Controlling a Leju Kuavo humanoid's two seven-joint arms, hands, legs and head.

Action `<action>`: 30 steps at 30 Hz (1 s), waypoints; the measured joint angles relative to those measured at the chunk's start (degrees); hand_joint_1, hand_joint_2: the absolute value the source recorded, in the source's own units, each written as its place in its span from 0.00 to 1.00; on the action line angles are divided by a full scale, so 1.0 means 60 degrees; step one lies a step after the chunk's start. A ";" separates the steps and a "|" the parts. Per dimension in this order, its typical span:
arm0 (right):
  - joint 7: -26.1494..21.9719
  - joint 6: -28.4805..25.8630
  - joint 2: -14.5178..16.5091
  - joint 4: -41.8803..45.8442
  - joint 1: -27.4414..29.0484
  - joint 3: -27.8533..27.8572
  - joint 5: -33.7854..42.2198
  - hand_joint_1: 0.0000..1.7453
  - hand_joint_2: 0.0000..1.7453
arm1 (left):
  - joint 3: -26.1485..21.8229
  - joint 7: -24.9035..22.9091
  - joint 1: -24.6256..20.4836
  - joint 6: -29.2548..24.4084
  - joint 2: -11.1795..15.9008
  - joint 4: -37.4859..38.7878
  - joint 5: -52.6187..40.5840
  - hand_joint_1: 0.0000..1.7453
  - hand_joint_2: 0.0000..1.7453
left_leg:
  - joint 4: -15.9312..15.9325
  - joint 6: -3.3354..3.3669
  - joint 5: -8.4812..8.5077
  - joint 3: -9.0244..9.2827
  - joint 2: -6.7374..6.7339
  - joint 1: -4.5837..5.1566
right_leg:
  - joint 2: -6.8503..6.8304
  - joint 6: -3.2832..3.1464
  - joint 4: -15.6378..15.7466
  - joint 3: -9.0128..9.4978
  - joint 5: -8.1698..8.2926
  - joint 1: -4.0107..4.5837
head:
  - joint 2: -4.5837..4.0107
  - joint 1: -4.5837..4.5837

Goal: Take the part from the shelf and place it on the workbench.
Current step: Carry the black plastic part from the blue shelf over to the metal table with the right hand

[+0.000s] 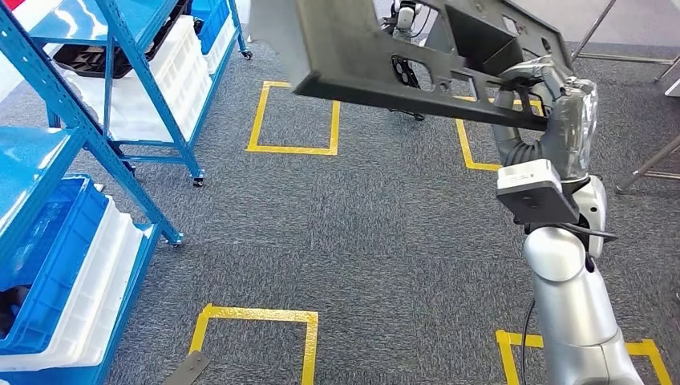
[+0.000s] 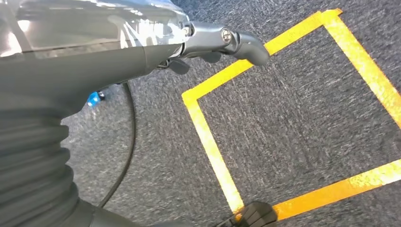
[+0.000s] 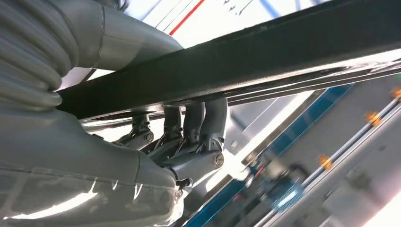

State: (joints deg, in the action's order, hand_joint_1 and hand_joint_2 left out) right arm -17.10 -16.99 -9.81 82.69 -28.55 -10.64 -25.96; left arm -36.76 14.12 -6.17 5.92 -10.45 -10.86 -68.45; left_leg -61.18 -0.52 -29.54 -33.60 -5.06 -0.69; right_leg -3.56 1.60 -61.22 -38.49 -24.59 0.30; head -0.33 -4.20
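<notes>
At the far left of the head view a blue steel shelf rack on castors (image 1: pixel 120 80) is seen, with white plastic trays (image 1: pixel 172 76) stacked on its lower levels and a blue plastic crate (image 1: pixel 56 257) nearest the camera. The grey carpeted floor (image 1: pixel 385 241) is marked with yellow tape squares (image 1: pixel 293 116).

In the left wrist view the left hand (image 2: pixel 208 45) is shown hanging above the carpet, beside one yellow tape square. Nothing is held in it; its dark fingers (image 2: pixel 246 45) are seen stretched out, though it cannot be told whether the ones tucked beneath are curled in. A black cable (image 2: pixel 127 142) is seen trailing across the carpet next to it.

Further right, the large dark grey sheet-metal part with cut-out holes (image 1: pixel 417 56) is held raised in the air above the carpet, tilted, well apart from the rack. Its right end is gripped by the right hand (image 1: pixel 553 96), which is wrapped in clear film, at the top of the silver right arm (image 1: pixel 573 297). In the right wrist view the dark fingers (image 3: pixel 198 123) are seen closed up against the part's black edge (image 3: pixel 265 61).
</notes>
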 joint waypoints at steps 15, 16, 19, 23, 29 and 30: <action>-0.0976 0.0006 0.0404 0.0225 0.1092 0.2022 0.2268 1.00 1.00 | -0.0024 0.0027 0.0132 -0.0125 -0.0025 0.0012 0.0242 0.00 1.00 | -0.0273 -0.0197 0.0313 -0.0473 0.1551 -0.0116 | 0.1558 -0.0268 0.0160 0.0355 -0.0241 -0.0077 | 0.0000 0.0450; -0.1067 -0.0030 0.0484 0.0456 0.1238 0.2051 0.2232 1.00 1.00 | -0.0030 0.0038 0.0156 -0.0129 -0.0025 0.0015 0.0257 0.00 1.00 | -0.0082 -0.0185 0.0322 -0.0384 0.1657 -0.0111 | 0.1683 -0.0218 0.0155 0.0329 -0.0243 -0.0097 | 0.0000 0.0451; -0.1194 -0.0160 0.0598 0.1123 0.1728 0.2068 0.2036 1.00 1.00 | -0.0054 0.0111 0.0183 -0.0149 -0.0025 0.0018 0.0291 0.00 1.00 | 0.0005 -0.0084 0.0300 -0.0297 0.1387 -0.0070 | 0.1818 -0.0069 0.0155 0.0260 -0.0257 -0.0140 | 0.0000 0.0444; -0.1269 -0.0357 0.0718 0.1819 0.2063 0.2026 0.1848 1.00 1.00 | -0.0140 0.0192 0.0217 -0.0216 0.0011 0.0015 0.0372 0.00 1.00 | 0.0070 0.0072 0.0262 -0.0199 0.0861 -0.0073 | 0.0888 0.0011 -0.1531 -0.0583 -0.1098 -0.0109 | 0.0000 0.0266; -0.1191 -0.0188 0.0844 0.2420 0.2436 0.1851 0.2190 1.00 1.00 | -0.0196 0.0226 0.0216 -0.0227 0.0057 0.0013 0.0413 0.00 1.00 | 0.0066 -0.0018 0.0067 -0.0014 0.0126 -0.0054 | 0.0201 0.0109 -0.0570 -0.0166 -0.0299 -0.0167 | 0.0000 0.0058; -0.1125 -0.0052 0.0863 0.2472 0.2436 0.1824 0.2493 1.00 1.00 | -0.0200 0.0228 0.0210 -0.0228 0.0075 0.0011 0.0416 0.00 1.00 | 0.0069 -0.0070 0.0027 0.0031 0.0035 -0.0027 | 0.0022 0.0093 -0.0122 0.0072 -0.0172 -0.0131 | 0.0000 0.0036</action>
State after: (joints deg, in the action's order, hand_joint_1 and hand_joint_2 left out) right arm -23.85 -17.30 -4.63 97.53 -13.93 0.31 -11.00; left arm -37.97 15.49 -4.90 4.56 -10.00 -10.80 -65.95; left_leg -60.77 -0.94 -29.39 -33.42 -4.85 -0.86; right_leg -3.43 2.16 -61.95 -38.05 -25.62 -0.49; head -0.33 -3.99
